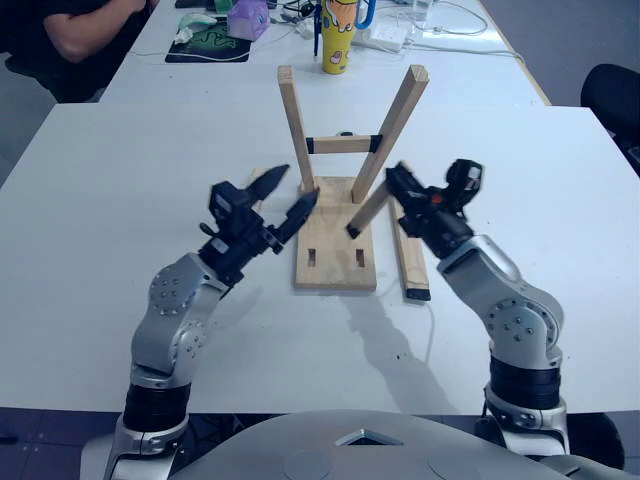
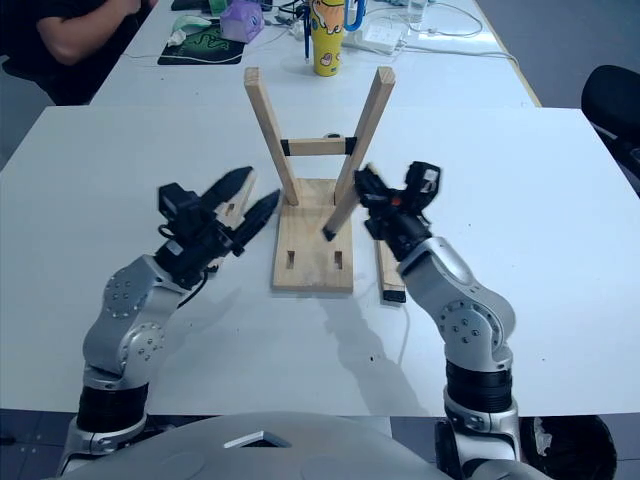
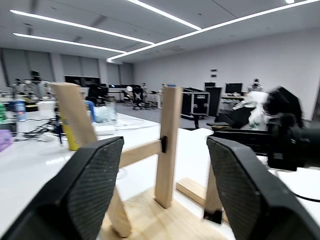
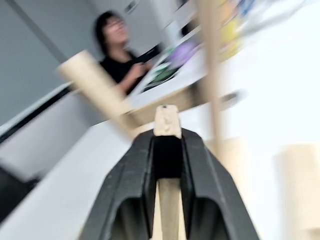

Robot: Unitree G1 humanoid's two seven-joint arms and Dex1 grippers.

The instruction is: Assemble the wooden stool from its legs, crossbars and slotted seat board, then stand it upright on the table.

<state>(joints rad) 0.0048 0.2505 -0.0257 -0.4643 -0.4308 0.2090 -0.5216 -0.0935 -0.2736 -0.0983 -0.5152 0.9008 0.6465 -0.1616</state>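
The slotted seat board [image 1: 335, 262] lies flat on the white table. Two legs [image 1: 297, 125] [image 1: 394, 125] stand in its far slots, leaning apart and joined by a crossbar [image 1: 343, 144]. My right gripper [image 1: 398, 193] is shut on another crossbar, held tilted with its dark-tipped lower end just above the board's right side. In the right wrist view the fingers [image 4: 140, 165] clamp that crossbar [image 4: 167, 125]. Another leg [image 1: 411, 265] lies on the table right of the board. My left gripper [image 1: 295, 187] hovers open at the board's left edge, its pads [image 3: 95, 192] framing the standing legs.
A wooden piece [image 2: 238, 207] lies under my left gripper. On the far table are a yellow cup [image 1: 338, 35], a dark mat [image 1: 208, 45] and a purple object [image 1: 248, 18]. A black chair [image 1: 612, 95] stands at the right. The table's near half is bare.
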